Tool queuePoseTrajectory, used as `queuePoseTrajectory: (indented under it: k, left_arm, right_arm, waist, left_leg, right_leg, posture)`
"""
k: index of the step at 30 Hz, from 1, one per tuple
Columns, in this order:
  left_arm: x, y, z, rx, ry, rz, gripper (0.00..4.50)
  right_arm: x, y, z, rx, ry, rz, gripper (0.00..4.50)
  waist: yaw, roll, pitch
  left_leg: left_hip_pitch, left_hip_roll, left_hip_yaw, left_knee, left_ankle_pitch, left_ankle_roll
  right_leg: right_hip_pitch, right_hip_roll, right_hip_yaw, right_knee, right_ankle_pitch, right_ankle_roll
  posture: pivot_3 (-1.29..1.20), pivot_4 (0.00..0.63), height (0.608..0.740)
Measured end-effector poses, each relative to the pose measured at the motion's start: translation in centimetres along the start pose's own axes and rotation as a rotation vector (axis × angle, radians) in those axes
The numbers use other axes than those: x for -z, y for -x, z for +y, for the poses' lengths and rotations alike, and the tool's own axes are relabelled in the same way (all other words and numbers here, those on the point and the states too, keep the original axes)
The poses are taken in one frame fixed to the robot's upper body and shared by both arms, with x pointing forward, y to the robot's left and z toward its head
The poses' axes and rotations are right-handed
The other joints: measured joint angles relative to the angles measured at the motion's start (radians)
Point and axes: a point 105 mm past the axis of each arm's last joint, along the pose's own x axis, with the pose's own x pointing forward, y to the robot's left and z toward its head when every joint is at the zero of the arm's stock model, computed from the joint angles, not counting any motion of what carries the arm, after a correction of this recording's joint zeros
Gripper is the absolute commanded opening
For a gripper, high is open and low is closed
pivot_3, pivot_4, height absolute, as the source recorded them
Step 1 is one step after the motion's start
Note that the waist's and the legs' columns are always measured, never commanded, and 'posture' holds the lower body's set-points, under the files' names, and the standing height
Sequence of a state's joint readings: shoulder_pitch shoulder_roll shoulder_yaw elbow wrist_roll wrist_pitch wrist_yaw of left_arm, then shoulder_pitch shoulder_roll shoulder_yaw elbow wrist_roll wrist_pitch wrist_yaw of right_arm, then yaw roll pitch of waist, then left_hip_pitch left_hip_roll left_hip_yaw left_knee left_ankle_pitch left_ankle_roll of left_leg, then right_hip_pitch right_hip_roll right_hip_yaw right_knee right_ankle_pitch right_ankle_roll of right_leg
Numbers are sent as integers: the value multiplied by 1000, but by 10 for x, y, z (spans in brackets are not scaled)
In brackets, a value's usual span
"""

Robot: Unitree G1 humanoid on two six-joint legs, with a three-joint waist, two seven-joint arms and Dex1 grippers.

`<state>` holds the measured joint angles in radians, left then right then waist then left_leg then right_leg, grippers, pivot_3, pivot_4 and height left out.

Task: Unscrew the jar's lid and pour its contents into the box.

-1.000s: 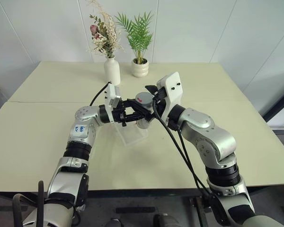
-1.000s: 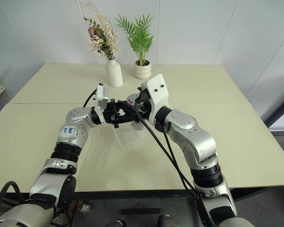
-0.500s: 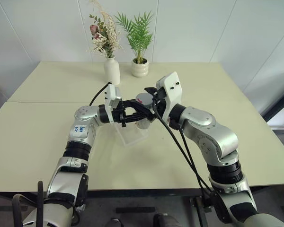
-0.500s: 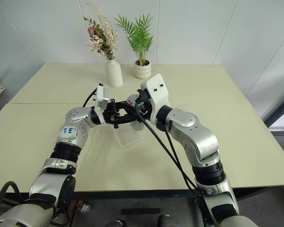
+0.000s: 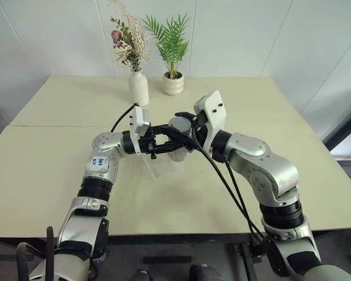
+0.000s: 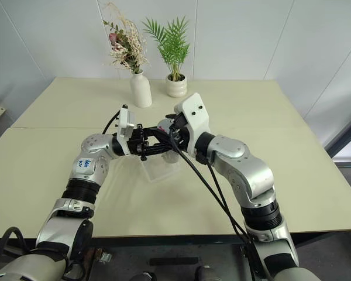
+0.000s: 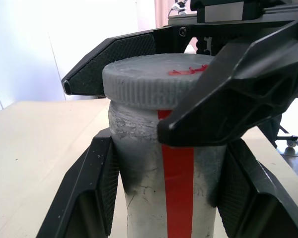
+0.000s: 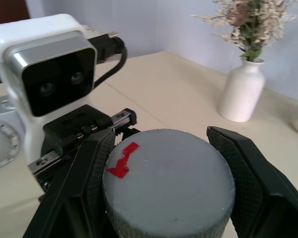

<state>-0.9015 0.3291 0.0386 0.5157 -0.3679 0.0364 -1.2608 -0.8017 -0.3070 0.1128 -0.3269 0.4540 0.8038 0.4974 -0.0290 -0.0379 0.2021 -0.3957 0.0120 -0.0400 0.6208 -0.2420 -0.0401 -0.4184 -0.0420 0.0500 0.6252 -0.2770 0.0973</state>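
Jar (image 7: pixel 159 183) sits upright in my left pincer (image 7: pixel 164 198), clamped by its body above the box (image 5: pixel 162 167) on the worktop (image 5: pixel 41 170). My right pincer (image 8: pixel 164 163) is closed on the lid (image 8: pixel 169 181). Unscrewing is in hand; next I twist the lid.

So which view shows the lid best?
The right wrist view: the lid fills the middle, top face and red mark plain. The left wrist view gives its ribbed edge from the side; in the eye views it sits small between the arms.
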Motion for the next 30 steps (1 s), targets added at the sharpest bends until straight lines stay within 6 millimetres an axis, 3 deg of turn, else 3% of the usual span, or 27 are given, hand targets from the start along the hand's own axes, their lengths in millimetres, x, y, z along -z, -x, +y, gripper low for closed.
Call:
queuePoseTrajectory:
  k: [14,30]
  left_arm:
    - [-4,-3,-21,181,23,-34,2211]
    - [-2,-4,-24,202,34,-33,2211]
  right_arm:
    - [-2,20,13,-349,98,5,2649]
    - [1,21,13,-439,91,-3,2649]
  waist:
    - [0,1,1]
    - [0,2,1]
  left_leg:
    - [-1,0,0,1,0,0]
    - [-1,0,0,2,0,0]
  right_leg:
    - [-1,1,-1,0,0,0]
    - [-1,0,0,1,0,0]
  posture:
    - [0,150,740]
    - [0,150,740]
